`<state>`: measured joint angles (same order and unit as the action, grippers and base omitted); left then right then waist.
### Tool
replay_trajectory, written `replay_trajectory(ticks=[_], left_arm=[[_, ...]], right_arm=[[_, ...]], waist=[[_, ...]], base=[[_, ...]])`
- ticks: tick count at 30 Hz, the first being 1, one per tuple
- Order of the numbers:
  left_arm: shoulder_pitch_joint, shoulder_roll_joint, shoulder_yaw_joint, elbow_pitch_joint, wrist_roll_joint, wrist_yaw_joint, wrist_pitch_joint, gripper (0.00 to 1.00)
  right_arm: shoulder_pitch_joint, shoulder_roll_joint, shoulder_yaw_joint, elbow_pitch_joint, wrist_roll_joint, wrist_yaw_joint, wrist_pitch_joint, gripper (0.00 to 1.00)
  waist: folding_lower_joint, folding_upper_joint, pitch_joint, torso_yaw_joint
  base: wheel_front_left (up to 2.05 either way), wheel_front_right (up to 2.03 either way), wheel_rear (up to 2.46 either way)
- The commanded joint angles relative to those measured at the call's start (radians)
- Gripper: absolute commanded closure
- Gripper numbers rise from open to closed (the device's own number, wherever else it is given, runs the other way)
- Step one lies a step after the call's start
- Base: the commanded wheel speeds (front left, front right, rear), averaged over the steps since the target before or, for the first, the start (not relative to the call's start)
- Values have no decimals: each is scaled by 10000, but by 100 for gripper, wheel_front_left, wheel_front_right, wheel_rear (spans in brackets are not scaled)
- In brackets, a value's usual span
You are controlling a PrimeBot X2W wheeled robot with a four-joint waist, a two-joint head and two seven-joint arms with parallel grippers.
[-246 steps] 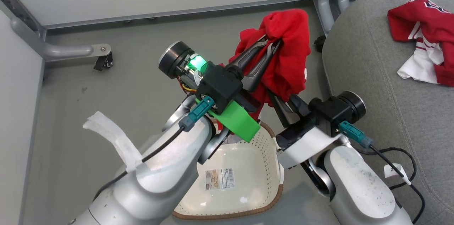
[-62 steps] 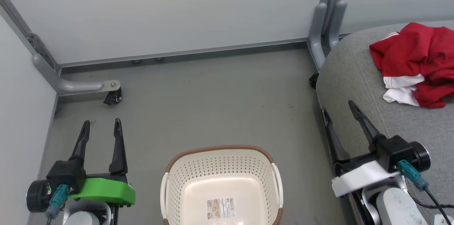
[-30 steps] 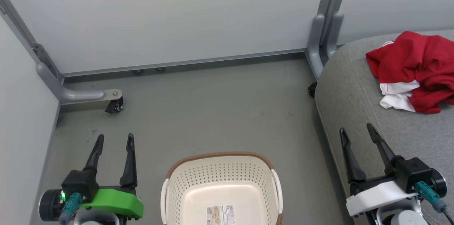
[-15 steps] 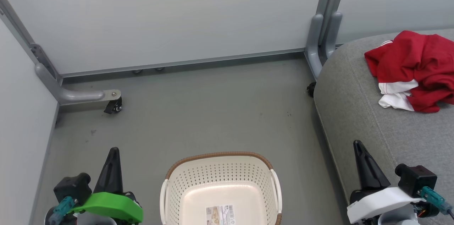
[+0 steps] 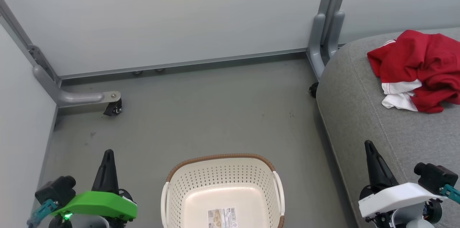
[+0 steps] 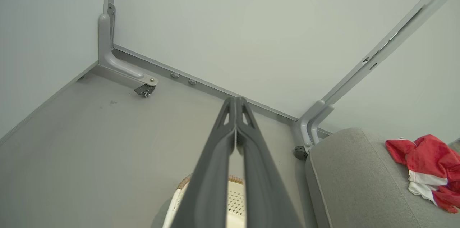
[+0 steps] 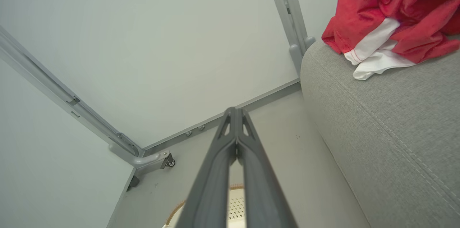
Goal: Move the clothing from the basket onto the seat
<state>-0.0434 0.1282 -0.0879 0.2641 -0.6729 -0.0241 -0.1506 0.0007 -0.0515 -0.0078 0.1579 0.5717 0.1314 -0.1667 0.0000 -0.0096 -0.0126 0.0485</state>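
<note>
The red clothing [image 5: 418, 64] with white trim lies bunched on the grey seat [image 5: 363, 105] at the right; it also shows as red clothing [image 6: 427, 163] and red clothing [image 7: 391, 16] in the wrist views. The cream basket [image 5: 222, 192] with a brown rim stands on the floor at bottom centre, holding no fabric, only a label. My left gripper [image 5: 107, 154] is shut at the lower left, holding nothing. My right gripper [image 5: 368, 145] is shut at the lower right, over the seat's left edge. In the wrist views, the left gripper [image 6: 236, 100] and right gripper [image 7: 236, 110] have fingertips touching.
Pale wall panels close off the back and left. A grey frame foot with a caster [image 5: 113, 107] sits on the floor at the left, and a grey post [image 5: 325, 37] stands beside the seat's far corner. The grey floor [image 5: 201, 113] lies between basket and wall.
Both grippers have shut, from open a second ago, and drawn back toward the bottom corners. The clothing and basket have stayed put.
</note>
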Motion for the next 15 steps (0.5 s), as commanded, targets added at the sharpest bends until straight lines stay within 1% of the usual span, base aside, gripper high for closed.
replay_trajectory(ticks=[1,6,15], left_arm=[[-295,-1,139,-179,-351,-60,77,100],[-337,-69,307,-234,-1175,-115,302,100],[-401,-164,541,-296,-2279,-188,615,100]], right_arm=[[-318,-98,-42,-81,426,-3,84,100],[-402,-141,-71,7,1379,-3,278,100],[-519,-204,-105,127,2682,-4,541,100]], waist=[[0,19,2,-7],[0,24,8,-35],[0,30,18,-77]], base=[[0,0,0],[0,0,0],[0,0,0]])
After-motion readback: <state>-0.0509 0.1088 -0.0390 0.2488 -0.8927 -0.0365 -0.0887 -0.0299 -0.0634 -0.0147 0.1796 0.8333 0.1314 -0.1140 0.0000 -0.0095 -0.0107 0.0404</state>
